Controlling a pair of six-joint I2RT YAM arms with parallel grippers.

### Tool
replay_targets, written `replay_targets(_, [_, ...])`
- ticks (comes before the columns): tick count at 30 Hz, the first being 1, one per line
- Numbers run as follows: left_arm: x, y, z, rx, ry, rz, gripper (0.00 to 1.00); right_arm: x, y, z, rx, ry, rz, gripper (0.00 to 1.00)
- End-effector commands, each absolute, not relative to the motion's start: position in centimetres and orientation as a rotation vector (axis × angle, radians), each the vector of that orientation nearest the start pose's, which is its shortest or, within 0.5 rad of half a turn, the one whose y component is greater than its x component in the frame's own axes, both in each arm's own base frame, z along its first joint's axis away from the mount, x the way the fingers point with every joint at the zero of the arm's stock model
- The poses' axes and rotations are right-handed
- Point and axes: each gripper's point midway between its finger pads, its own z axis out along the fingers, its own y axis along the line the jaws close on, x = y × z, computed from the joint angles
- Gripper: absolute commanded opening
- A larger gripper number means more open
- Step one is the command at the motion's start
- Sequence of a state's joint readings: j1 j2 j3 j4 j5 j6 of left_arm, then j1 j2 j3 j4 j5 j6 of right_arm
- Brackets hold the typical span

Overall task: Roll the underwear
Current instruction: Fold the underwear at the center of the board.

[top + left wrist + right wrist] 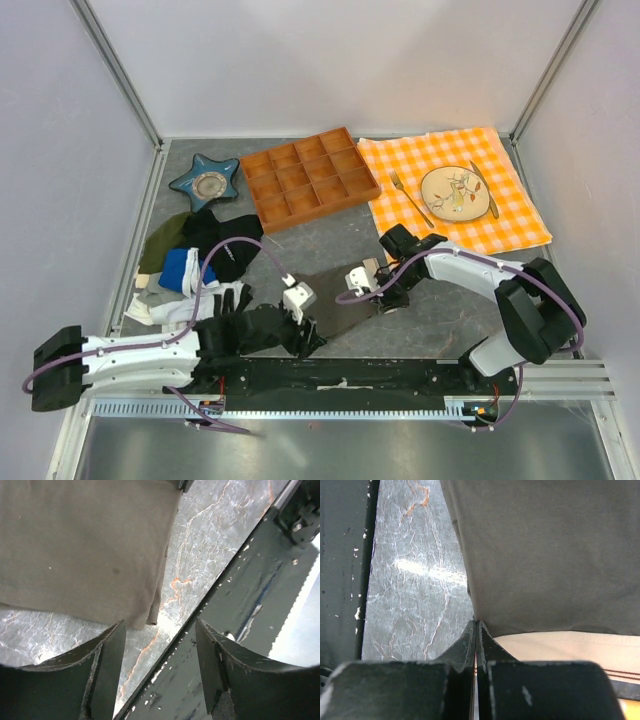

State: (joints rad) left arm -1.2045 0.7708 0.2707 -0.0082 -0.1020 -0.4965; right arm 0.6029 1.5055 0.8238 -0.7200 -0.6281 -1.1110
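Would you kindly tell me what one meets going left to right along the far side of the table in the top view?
Blue star-shaped dish → wooden tray → fork → plate → knife, the last three on the orange checked cloth.

Mid-frame, the bare table (330, 245) lies open between the wooden tray (310, 178) above and the underwear (335, 300) below. The clothes pile (190, 265) blocks the left. The checked cloth (520, 220) and its plate (440, 185) fill the upper right, and the black rail (340, 375) lines the bottom.
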Motion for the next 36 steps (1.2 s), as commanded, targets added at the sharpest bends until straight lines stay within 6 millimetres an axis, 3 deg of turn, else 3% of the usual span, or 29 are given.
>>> replay_targets(1, [11.3, -27.7, 9.6, 0.832, 1.88, -0.752, 0.65, 16.7, 20.9, 4.1, -2.046, 1.72, 0.898, 0.0])
replay_targets(4, [11.4, -28.8, 9.6, 0.932, 1.841, -0.677, 0.66, 16.9, 20.7, 4.2, -2.019, 1.743, 0.929, 0.0])
replay_targets(9, [11.3, -29.9, 6.5, 1.096, 1.882, -0.489, 0.66, 17.1, 20.6, 4.1, -2.008, 1.757, 0.945, 0.0])
replay_targets(14, [10.8, -30.9, 5.2, 1.169, 1.894, -0.427, 0.66, 17.0, 20.5, 3.8, -2.003, 1.776, 0.961, 0.0])
replay_targets(27, [10.6, -29.6, 2.3, 1.19, 1.995, -0.299, 0.52, 17.3, 20.2, 3.7, -1.984, 1.796, 0.971, 0.0])
replay_targets(30, [10.5, -29.6, 2.2, 1.186, 2.005, -0.297, 0.44, 17.3, 20.1, 3.7, -1.975, 1.803, 0.975, 0.0])
replay_targets(36, [10.2, -30.0, 2.4, 1.193, 1.998, -0.333, 0.05, 17.1, 20.2, 3.9, -1.977, 1.792, 0.983, 0.0])
